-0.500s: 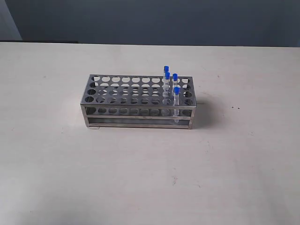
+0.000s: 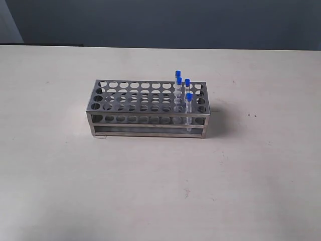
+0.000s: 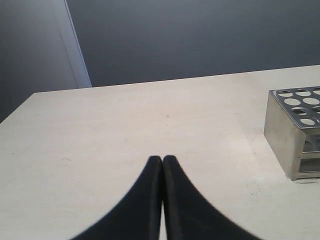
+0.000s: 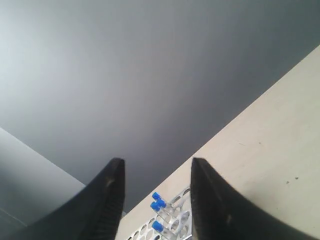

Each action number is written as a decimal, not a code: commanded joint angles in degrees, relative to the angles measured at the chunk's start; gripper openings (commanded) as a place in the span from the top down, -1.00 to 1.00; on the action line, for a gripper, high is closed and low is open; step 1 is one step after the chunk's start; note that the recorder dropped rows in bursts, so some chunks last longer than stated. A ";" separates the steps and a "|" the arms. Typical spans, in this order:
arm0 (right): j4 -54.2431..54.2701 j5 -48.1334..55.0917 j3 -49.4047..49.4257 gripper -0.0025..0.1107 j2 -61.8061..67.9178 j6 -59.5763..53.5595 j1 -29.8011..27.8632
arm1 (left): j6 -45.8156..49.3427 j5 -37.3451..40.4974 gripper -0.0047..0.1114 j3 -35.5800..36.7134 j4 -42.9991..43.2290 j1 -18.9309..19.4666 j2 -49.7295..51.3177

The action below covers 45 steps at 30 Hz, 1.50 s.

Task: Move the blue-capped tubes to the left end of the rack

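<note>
The silver rack (image 2: 135, 100) stands mid-table in the exterior view, with the blue-capped tubes (image 2: 183, 90) upright in holes near its right end. Neither arm shows in that view. In the left wrist view my left gripper (image 3: 162, 159) is shut with nothing in it, hovering over bare table, and one corner of the rack (image 3: 295, 135) lies off to the side. In the right wrist view my right gripper (image 4: 156, 167) is open and empty, and the blue-capped tubes (image 4: 158, 207) and the rack (image 4: 177, 225) appear far off between its fingers.
The pale table (image 2: 150, 181) stretches wide around the rack on every side. A dark grey wall (image 2: 165, 22) stands behind the table's far edge. A paler wall panel (image 3: 30, 50) shows in the left wrist view.
</note>
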 commanded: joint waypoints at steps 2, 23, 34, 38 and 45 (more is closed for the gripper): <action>3.52 -1.69 0.07 0.22 0.10 -0.06 0.17 | -0.15 -0.78 0.91 -0.11 0.16 -0.39 0.26; -14.74 3.35 -0.24 0.81 0.10 -0.34 0.17 | -0.15 -0.78 0.91 -0.11 0.16 -0.39 0.26; -28.38 6.42 -28.02 0.97 12.10 -12.51 0.17 | -0.01 -0.77 0.91 -0.11 0.16 -0.39 0.26; -38.71 8.03 -50.65 0.97 33.95 -16.25 0.17 | -0.01 -0.77 0.91 -0.11 0.16 -0.39 0.26; -21.91 10.76 -58.47 0.97 61.79 -40.70 6.97 | -0.02 -0.88 0.91 -0.11 0.16 -0.39 0.26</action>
